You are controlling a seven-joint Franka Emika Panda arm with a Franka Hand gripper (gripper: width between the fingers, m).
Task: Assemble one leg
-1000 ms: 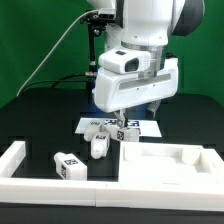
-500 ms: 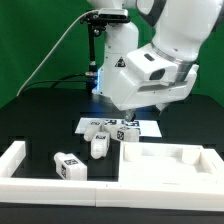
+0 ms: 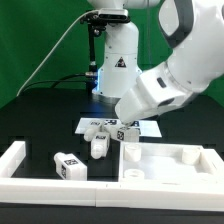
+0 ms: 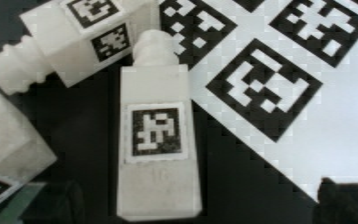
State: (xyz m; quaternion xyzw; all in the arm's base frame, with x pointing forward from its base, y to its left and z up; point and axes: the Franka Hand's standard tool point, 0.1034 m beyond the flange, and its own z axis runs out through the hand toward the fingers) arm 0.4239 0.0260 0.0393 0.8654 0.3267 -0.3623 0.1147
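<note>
Marker board (image 3: 150, 129) flat on black table (image 3: 45, 120); white panel (image 3: 175, 170), border rail (image 3: 22, 160) nearer camera.

Exterior view faces the arm (image 3: 165, 85) frontally; wrist view looks closely down on shared marker board (image 4: 274, 70).

In the exterior view, bright, even light is falling from above and in front. The white arm (image 3: 175, 85) is reading close to overexposed, with only faint grey shading marking its underside. The black table (image 3: 30, 125) is absorbing the light and showing no glare, and shadows are not separating from its surface. The green backdrop (image 3: 30, 40) is rendering dim and deep. The frame is resolving coarsely, and small tags are losing detail.

In the wrist view, a soft blur is covering the whole picture. The leg (image 4: 153, 130) is reading legibly at centre, its white face glowing. The marker board (image 4: 274, 75) is smearing toward the edge, and the lower corners are falling into dark, unfocused shapes.
</note>
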